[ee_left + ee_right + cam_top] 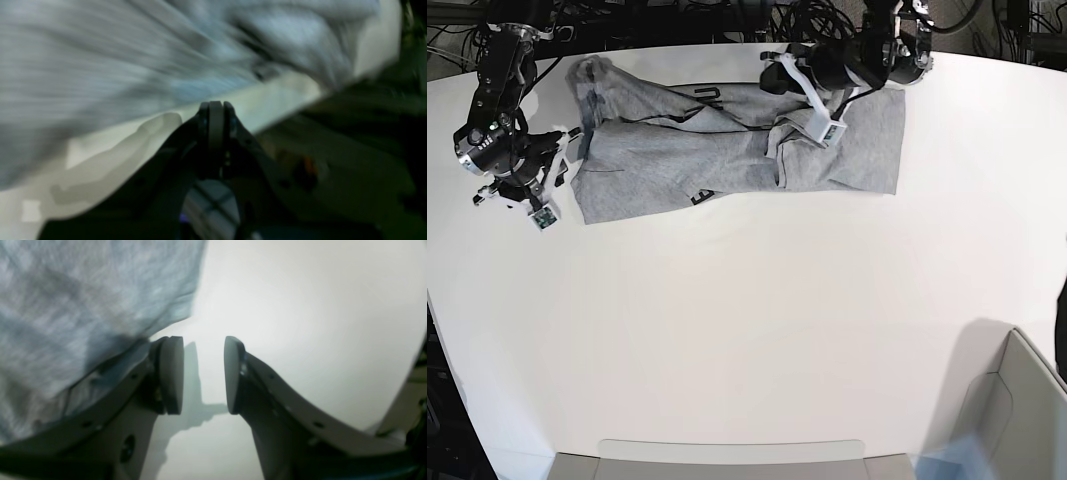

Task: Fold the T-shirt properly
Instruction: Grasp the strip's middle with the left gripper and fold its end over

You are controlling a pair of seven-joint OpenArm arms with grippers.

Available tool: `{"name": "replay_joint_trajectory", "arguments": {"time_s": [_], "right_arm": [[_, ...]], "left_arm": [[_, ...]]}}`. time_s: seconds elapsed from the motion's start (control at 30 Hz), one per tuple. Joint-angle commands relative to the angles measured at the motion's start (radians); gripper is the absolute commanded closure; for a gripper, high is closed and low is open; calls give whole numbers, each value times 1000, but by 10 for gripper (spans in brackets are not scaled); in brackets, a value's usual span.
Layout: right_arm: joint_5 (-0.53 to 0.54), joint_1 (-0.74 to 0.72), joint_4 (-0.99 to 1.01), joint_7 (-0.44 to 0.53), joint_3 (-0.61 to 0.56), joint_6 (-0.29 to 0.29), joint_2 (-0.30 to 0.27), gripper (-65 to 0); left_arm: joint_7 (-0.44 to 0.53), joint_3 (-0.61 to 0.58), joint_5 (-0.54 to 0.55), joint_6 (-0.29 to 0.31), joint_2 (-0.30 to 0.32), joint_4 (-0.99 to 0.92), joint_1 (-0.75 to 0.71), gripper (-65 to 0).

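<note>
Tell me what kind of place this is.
Probably a robotics lab: two robot arms over a white table with a grey T-shirt spread on it, and tangled black cables behind.

Black block lettering shows on the heather-grey short-sleeved cotton T-shirt in the base view, but only in scraps: a few dark strokes near the upper fold and a small dark mark near the lower hem. The cloth is bunched and folded over the print, so no letter or word can be made out. In both wrist views the grey fabric shows no print, though it is blurred in the left one. Nothing else in any view carries readable text, labels, brands or numbers.
</note>
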State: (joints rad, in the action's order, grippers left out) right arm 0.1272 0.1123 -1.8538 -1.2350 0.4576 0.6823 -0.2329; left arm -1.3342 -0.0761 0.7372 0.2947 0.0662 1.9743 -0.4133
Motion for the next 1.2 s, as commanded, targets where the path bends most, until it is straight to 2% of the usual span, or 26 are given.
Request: {"name": "replay_joint_trajectory", "arguments": {"time_s": [0.0,0.1,0.27,0.4,0.57,0.67,0.83,1.03,1.17], "right_arm": [[-1,-27,-19,8,23,16,-6,-206],[-1,-43,-17,8,71,16,-1,-206],[-1,-43,-17,8,69,16,-7,-206],[-1,-39,-13,8,68,16,-3,-206],[-1,-39,-13,8,68,16,-3,-206],[-1,-41,-13,8,66,16,-1,-206],[-1,-41,-13,8,66,16,-1,-206],[-1,-43,-13,8,66,16,-1,-206],[-1,-55,-10,8,66,16,0,-206]], "left_arm": [[23,3,11,-1,16,40,1,0],[72,14,11,-1,25,66,1,0],[198,58,11,1,57,64,6,0],[292,123,11,1,57,63,6,0],[381,138,3,-1,59,59,9,0],[384,138,-67,-7,59,20,43,0],[328,128,-216,-2,54,-66,78,0],[316,123,-218,1,54,-5,23,0],[316,6,-216,1,60,47,-16,0]]}}
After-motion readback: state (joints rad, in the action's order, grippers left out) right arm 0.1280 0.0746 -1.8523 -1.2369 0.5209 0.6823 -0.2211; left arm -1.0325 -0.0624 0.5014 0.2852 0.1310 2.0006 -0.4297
